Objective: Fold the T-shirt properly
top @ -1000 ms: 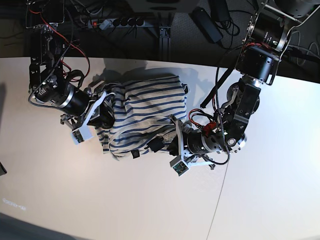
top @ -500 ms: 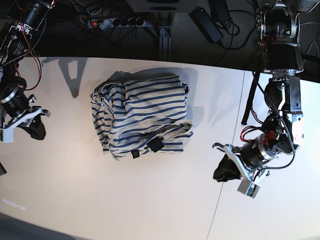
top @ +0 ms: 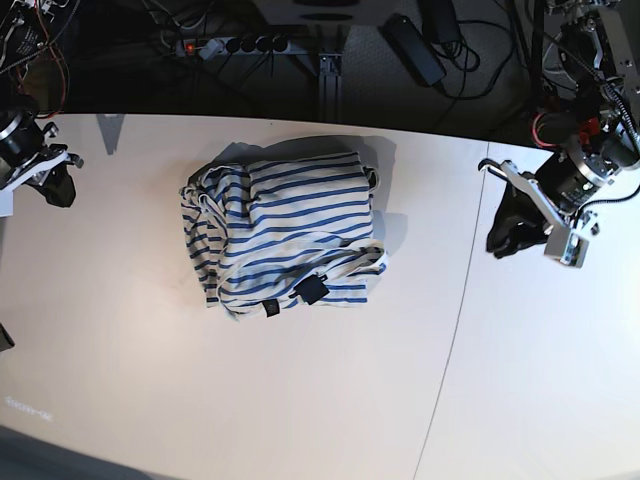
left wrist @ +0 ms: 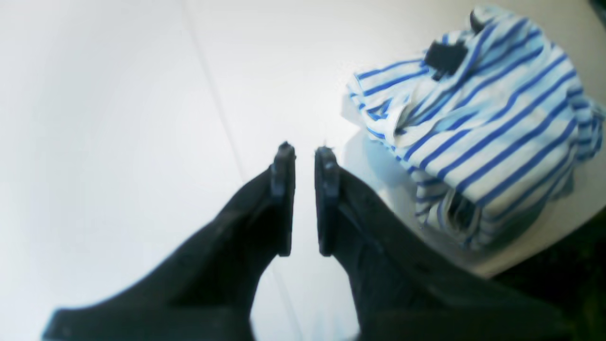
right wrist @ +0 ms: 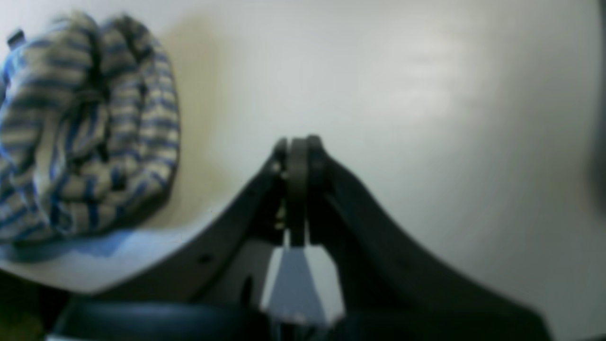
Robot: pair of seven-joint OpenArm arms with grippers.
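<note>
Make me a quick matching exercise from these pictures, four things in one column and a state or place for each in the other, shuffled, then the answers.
Things:
1. T-shirt
2. left gripper
3. right gripper
4. power strip

States or places:
A. jaws pressed together, holding nothing
B. on the dark floor beyond the table
C. folded bundle lying mid-table
D. jaws slightly apart, holding nothing

Pairs: 1-C, 2-D, 3-A, 4-B

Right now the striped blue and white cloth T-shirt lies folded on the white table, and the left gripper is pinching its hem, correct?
Not quite. The striped blue and white cloth T-shirt lies folded on the white table, but the left gripper holds nothing; it hangs off to the side, clear of the cloth. The base view shows it.
</note>
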